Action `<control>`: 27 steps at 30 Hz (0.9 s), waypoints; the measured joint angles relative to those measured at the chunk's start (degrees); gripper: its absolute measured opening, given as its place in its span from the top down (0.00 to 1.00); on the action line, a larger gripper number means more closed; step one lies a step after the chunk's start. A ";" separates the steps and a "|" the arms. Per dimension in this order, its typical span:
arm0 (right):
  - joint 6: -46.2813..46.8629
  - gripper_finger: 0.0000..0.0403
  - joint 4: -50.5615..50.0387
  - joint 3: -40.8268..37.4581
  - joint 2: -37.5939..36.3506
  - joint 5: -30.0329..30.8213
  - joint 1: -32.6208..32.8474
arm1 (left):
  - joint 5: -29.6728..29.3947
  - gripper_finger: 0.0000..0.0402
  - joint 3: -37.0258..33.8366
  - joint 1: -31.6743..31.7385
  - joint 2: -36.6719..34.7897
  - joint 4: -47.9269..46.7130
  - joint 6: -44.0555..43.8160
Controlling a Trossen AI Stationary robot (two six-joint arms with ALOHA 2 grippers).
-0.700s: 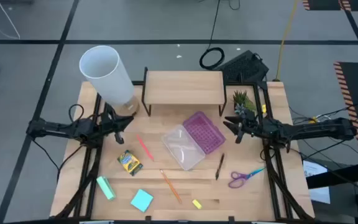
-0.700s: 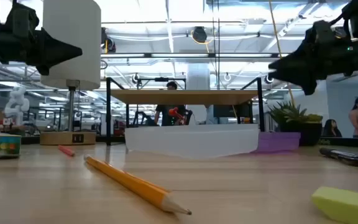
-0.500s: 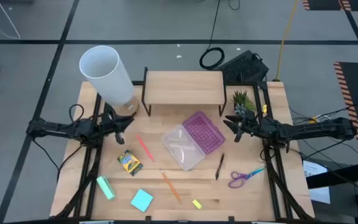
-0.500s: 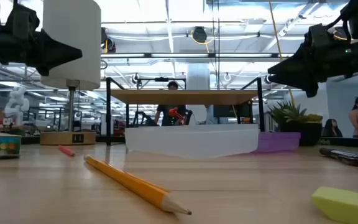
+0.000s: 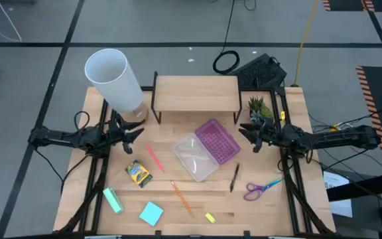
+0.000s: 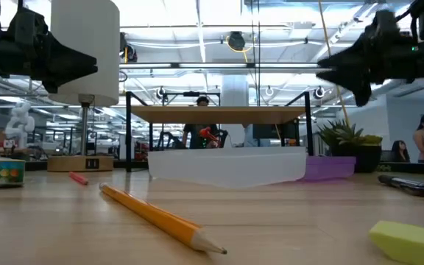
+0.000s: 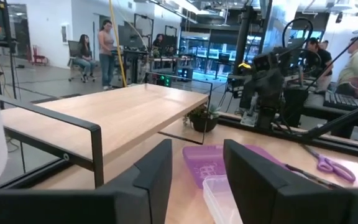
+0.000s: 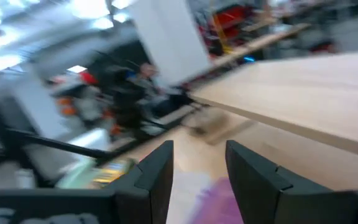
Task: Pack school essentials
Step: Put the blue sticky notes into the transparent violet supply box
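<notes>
My left gripper [image 5: 134, 132] and right gripper [image 5: 246, 134] hang above the worktop [image 5: 257, 207], jaws parted and empty. Between them lies the purple pencil case [image 5: 206, 149], seemingly lying open; the scissors [image 5: 262, 188] lie near my right arm.

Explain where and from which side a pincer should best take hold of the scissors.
Probably the right pincer, coming straight down, gripping across the closed blades just ahead of the purple handles. The scissors lie flat on the table, so only the top is open, and the blades are narrow.

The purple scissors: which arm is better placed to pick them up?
Probably the right. The purple scissors lie on its side, just in front of the open right hand; the left hand hovers across the table.
</notes>
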 joint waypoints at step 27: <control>43.21 0.65 -66.86 51.92 43.06 7.24 20.57 | 0.35 0.63 6.32 -4.14 33.51 19.40 3.59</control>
